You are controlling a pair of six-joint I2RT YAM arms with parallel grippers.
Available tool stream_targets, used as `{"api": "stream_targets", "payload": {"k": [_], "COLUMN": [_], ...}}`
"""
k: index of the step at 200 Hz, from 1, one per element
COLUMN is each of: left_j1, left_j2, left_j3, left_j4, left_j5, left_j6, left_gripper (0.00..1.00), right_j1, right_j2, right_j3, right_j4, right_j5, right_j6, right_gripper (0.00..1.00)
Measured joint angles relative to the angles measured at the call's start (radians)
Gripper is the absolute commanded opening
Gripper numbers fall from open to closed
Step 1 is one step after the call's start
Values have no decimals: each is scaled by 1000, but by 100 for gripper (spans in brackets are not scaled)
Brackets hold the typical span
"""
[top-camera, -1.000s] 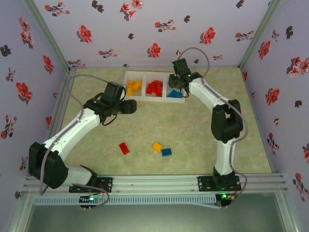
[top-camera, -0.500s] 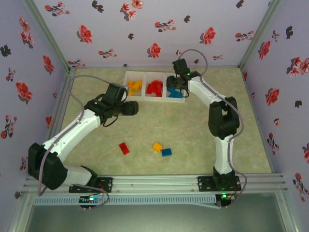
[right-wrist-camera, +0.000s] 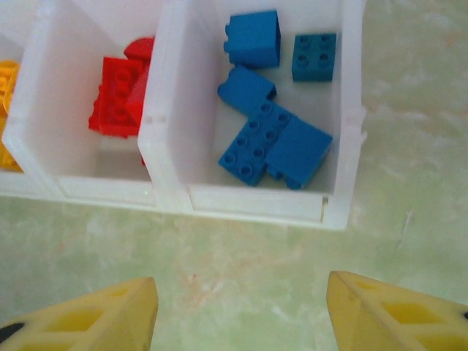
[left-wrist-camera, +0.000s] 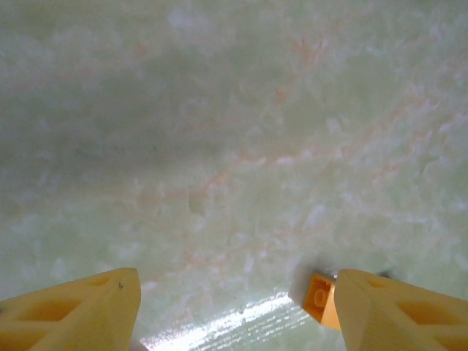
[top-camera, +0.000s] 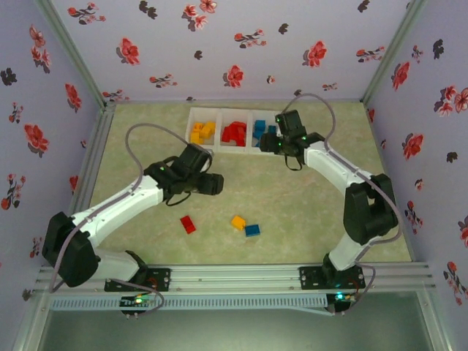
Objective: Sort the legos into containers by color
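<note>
The containers (top-camera: 230, 150) are three joined white bins at the back. They hold yellow-orange legos (top-camera: 202, 132), red legos (top-camera: 234, 134) and blue legos (top-camera: 262, 131). On the table lie a loose red brick (top-camera: 188, 224), a yellow-orange brick (top-camera: 238, 222) and a blue brick (top-camera: 252, 230). My left gripper (top-camera: 217, 184) hangs open above the bare table. In its wrist view the yellow-orange brick (left-wrist-camera: 319, 298) peeks out beside the right finger (left-wrist-camera: 395, 311). My right gripper (right-wrist-camera: 241, 307) is open and empty, just in front of the bin with the blue bricks (right-wrist-camera: 274, 142).
Purple flowered walls close in the table on three sides. In the right wrist view the bin divider (right-wrist-camera: 164, 110) separates the red bricks (right-wrist-camera: 121, 95) from the blue ones. Bare green tabletop (top-camera: 292, 212) lies between the bins and the loose bricks.
My left arm has swung nearer and rightward, toward the loose bricks. My right gripper has drawn back from over the blue bin to the table just in front of it.
</note>
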Motion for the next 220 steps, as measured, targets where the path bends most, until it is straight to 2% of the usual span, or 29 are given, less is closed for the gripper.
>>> {"api": "stream_targets", "payload": {"k": [41, 75, 119, 144, 176, 220], "left_j1": [-109, -202, -257, -281, -293, -293], "left_j2": [11, 11, 20, 62, 201, 366], "left_j3": [-50, -75, -121, -132, -63, 121], "left_j4": [-10, 10, 105, 167, 150, 21], "left_j5": [-28, -42, -42, -42, -34, -24], "left_j6": [-132, -306, -544, -633, -624, -425], "left_gripper": [72, 74, 76, 75, 72, 71], "right_j1": [19, 32, 41, 43, 43, 43], "right_j2": [-50, -69, -70, -71, -100, -143], "right_j3": [-118, -184, -207, -211, -241, -278], "right_j4": [18, 42, 74, 92, 96, 93], "right_j5": [-6, -12, -29, -45, -53, -52], "right_j6": [25, 55, 84, 91, 91, 89], "right_gripper": [64, 64, 64, 65, 67, 68]}}
